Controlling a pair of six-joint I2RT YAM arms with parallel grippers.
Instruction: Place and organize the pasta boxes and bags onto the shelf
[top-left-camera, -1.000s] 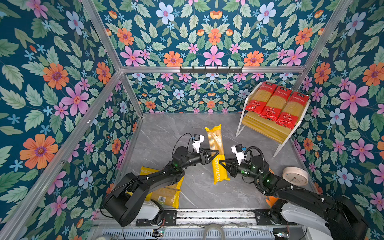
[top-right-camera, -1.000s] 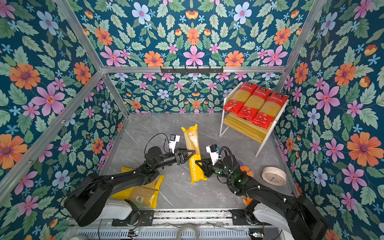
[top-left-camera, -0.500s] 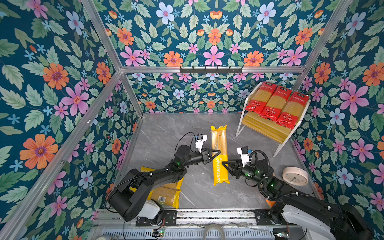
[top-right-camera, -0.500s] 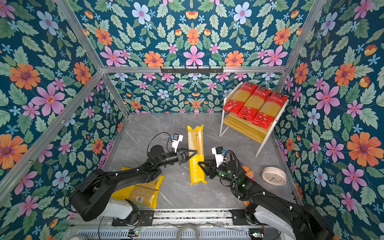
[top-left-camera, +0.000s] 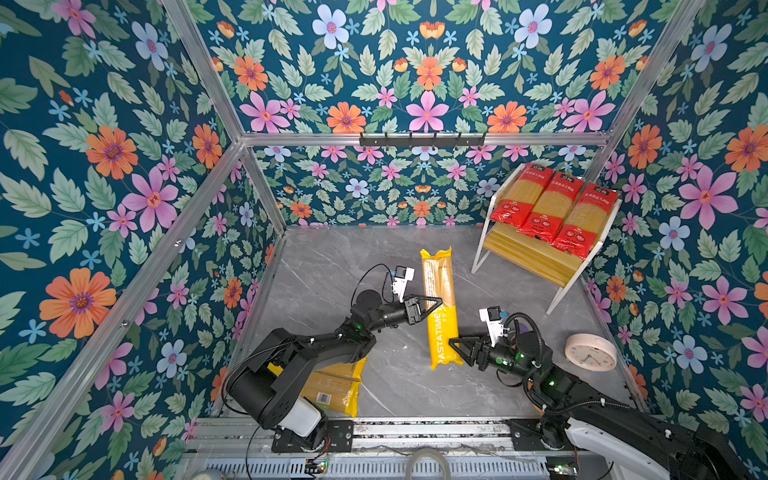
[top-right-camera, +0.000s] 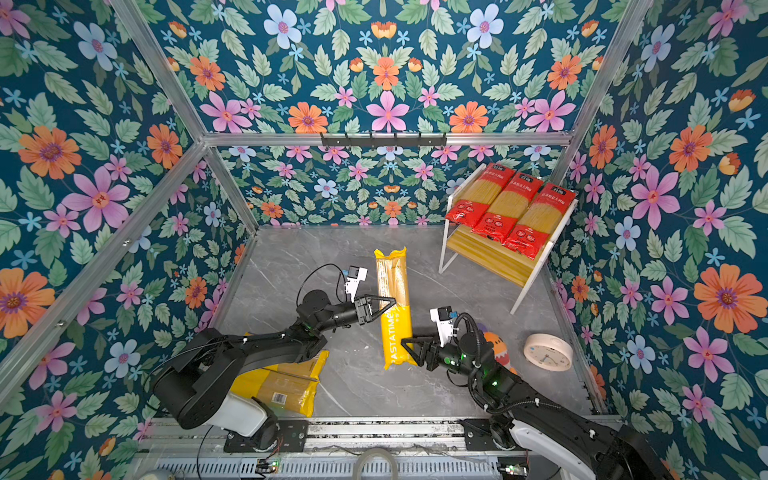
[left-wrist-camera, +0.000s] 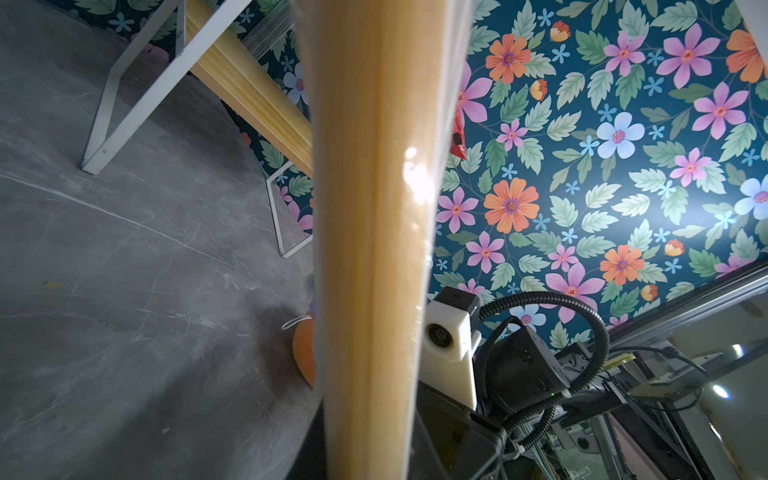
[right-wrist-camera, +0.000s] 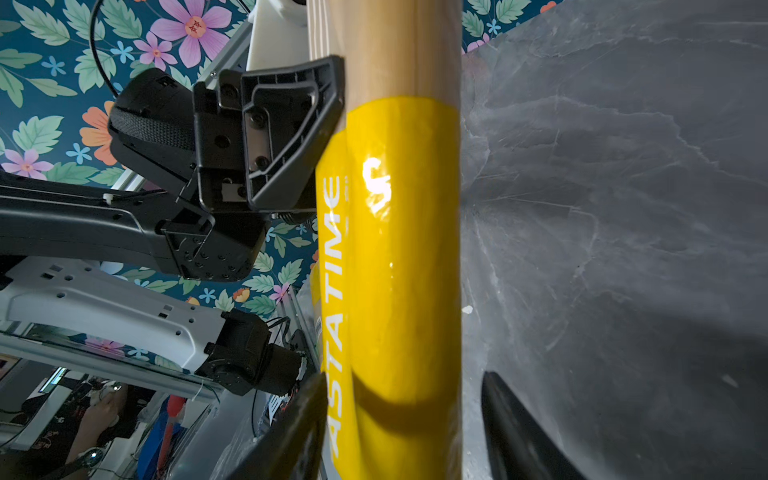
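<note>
Yellow "PASTATIME" pack (top-left-camera: 444, 324) clenched by left tool (top-left-camera: 436, 302); right tool (top-left-camera: 455, 349) released, jaws astride its printed end.

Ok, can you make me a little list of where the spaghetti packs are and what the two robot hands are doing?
Shelf: three red packs side by side on the top board, none on the lower board
Left gripper: shut on the yellow pack, about halfway along it
Right gripper: open, a finger either side of that pack's yellow end
Other yellow packs: lying at the near left
Clock: lying at the right
</note>
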